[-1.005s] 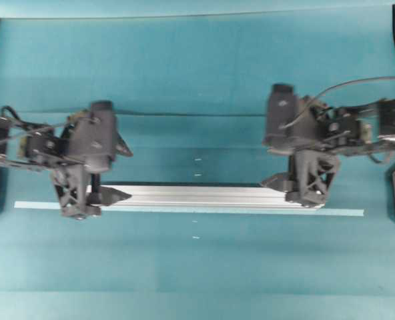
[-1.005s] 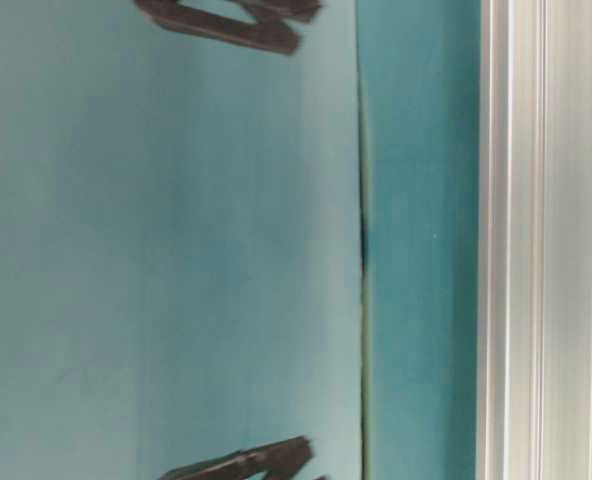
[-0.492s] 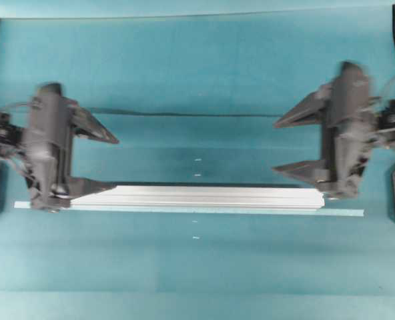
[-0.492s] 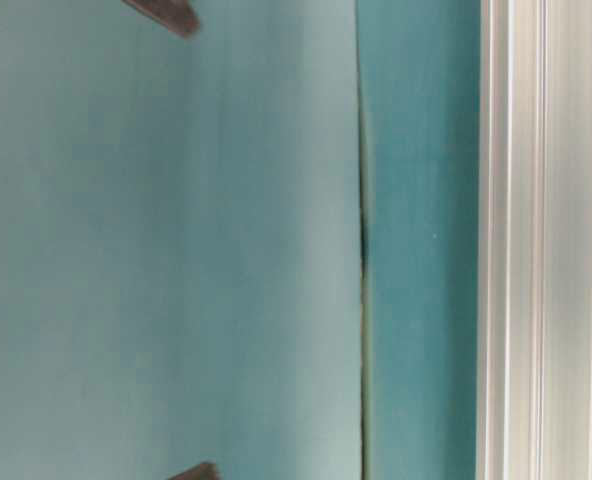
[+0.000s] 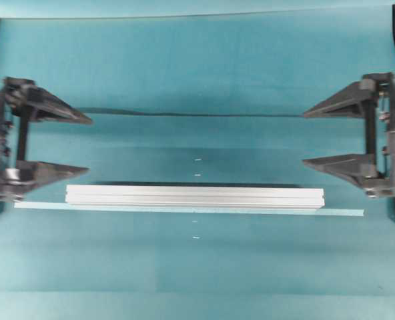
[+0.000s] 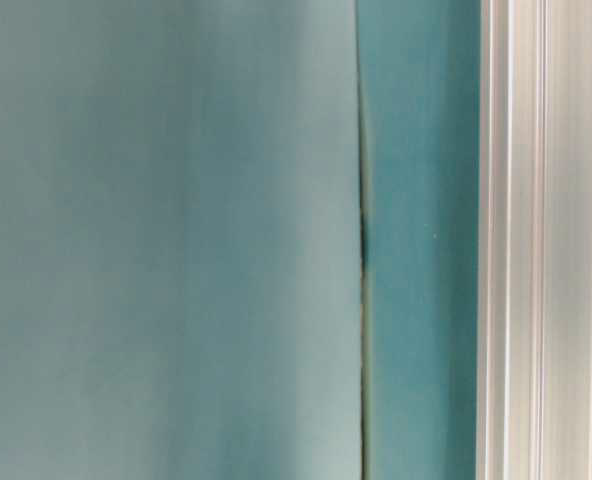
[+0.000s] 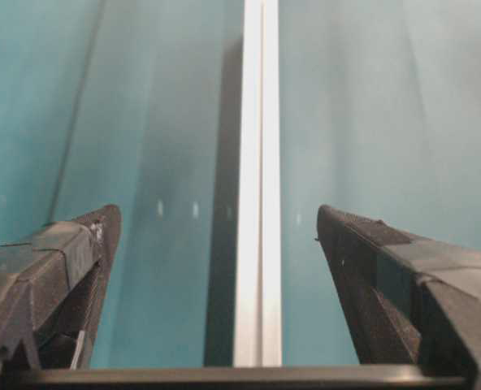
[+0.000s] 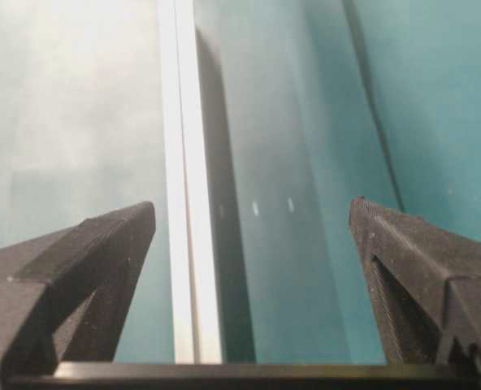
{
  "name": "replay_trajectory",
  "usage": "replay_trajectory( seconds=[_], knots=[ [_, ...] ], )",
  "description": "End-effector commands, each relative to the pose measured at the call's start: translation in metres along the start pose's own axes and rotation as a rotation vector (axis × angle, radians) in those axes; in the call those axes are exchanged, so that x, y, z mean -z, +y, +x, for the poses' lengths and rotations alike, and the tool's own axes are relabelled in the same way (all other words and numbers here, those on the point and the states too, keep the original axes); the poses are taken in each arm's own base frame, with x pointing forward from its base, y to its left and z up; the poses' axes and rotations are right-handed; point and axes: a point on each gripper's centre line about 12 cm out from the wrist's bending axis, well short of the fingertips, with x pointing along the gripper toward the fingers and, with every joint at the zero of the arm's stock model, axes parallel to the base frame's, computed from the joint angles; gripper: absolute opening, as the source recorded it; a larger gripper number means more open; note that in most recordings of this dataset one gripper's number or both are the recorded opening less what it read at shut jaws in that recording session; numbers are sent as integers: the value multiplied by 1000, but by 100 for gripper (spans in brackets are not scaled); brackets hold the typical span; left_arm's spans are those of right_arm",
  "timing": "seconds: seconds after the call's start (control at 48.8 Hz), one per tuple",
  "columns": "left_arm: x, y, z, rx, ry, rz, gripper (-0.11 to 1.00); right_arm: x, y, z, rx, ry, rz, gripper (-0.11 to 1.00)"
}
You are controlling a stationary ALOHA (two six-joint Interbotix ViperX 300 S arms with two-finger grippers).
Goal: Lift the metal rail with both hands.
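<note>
**Rail flat on the table, both grippers off it — lift not shown**

- Metal rail (image 5: 194, 197) lies flat on the teal table (image 5: 197, 73), long axis running 9 to 3 o'clock in the overhead view, just below centre. A thin pale tape strip (image 5: 344, 212) sits right along its 6 o'clock edge and sticks out past both ends.
- Left gripper (image 5: 84, 145) is still moving at the 9 o'clock edge, jaws spread wide, holding nothing. Its lower finger tip (image 5: 77, 171) sits just above the rail's left end, apart from it as far as I can tell.
- Right gripper (image 5: 307, 137) is at the 3 o'clock edge, jaws also spread wide and empty, up and off the rail's right end.
- Both wrist views look straight down the rail's length between open fingers; no contact visible.
- Table-level view shows only the grooved rail side and the table.

Status, my read: nothing gripped and the rail is down, so as it stands the lift is not in evidence. To lift, both arms would need to close in on the two ends, clamp, then rise together, evenly.
</note>
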Motion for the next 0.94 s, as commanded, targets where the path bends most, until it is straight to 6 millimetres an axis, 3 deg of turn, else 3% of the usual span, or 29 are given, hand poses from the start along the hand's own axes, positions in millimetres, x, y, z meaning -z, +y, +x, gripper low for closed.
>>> replay_trajectory(
  seconds=[0.0, 0.267, 0.923],
  knots=[
    [-9, 2, -7, -7, -45, -2, 95, -3, 0, -6, 1, -31, -3, 98],
    [-14, 2, -23, -8, -101, -5, 95, -3, 0, -19, -1, -84, -1, 98],
    [-13, 2, -23, -8, -98, -9, 95, 1, 0, -21, -1, -98, 7, 98]
  ],
)
